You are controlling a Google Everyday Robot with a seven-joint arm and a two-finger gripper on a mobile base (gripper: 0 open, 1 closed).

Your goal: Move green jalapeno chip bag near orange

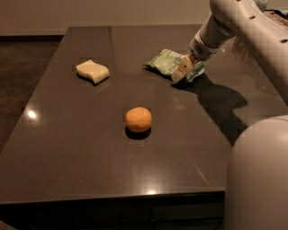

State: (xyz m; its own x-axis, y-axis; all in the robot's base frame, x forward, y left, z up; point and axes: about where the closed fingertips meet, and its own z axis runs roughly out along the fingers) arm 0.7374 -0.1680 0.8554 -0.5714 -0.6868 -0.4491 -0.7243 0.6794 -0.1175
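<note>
You have a dark, glossy table (67, 170) filling most of the view, with one glint of light near its left edge and another at its front edge. On its far left part a pale yellow wavy block (92, 72) lies flat, well apart from the gripper (182, 73), which sits low over the far right part. Behind the table you see a pale wall (112, 13), and to its left dark floor (22, 67).

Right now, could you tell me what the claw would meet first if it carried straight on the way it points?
Most likely the green jalapeno chip bag: the claw points down-left at its right end.
</note>
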